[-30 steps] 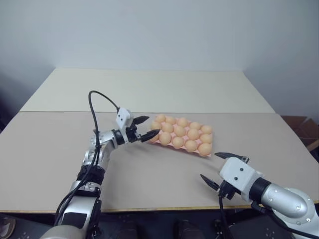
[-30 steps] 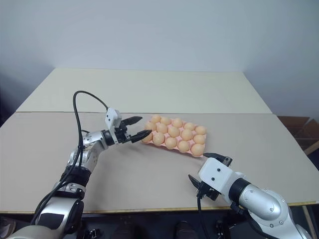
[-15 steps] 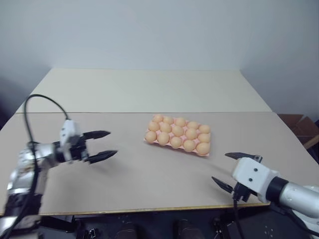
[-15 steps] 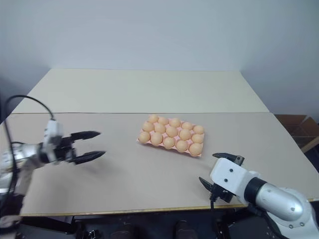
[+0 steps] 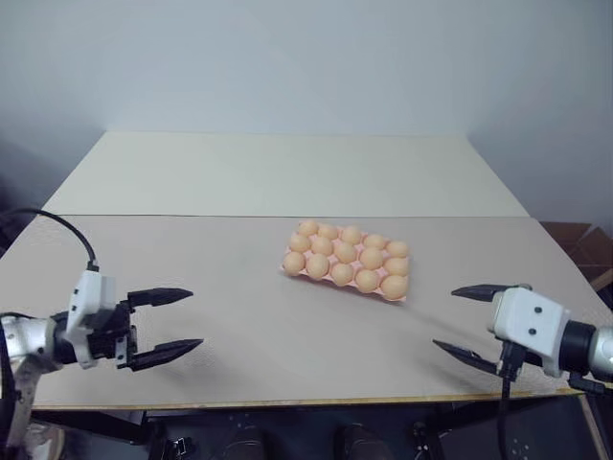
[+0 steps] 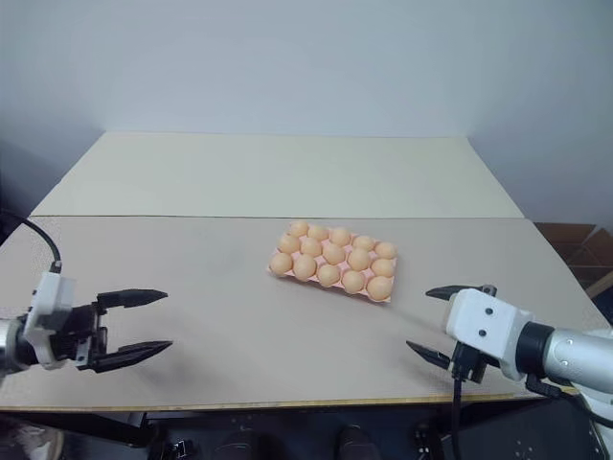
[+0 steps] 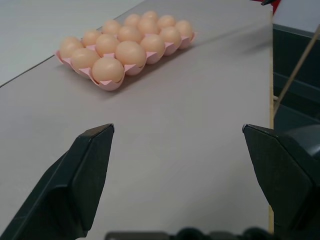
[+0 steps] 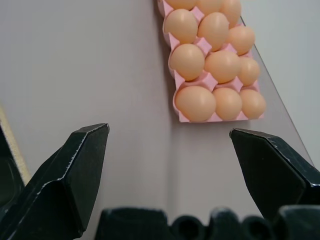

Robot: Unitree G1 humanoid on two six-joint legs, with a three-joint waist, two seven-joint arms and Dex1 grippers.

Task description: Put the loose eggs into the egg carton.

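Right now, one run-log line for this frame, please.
egg carton: every cup filled | loose eggs: none on table | left pincer: open, empty | right pincer: open, empty

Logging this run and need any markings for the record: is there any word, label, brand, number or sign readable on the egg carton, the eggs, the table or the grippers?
None: no readable text in any view.
Egg carton: plain pink, no print.
Eggs: no stamps.
Table: bare, no labels.
Left gripper and right gripper: no lettering.

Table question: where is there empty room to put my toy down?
Bare beige tabletop lies between the pink moulded egg carton and the left gripper, and also behind the carton toward the wall. The carton itself is crowded: pale orange eggs fill its cups.
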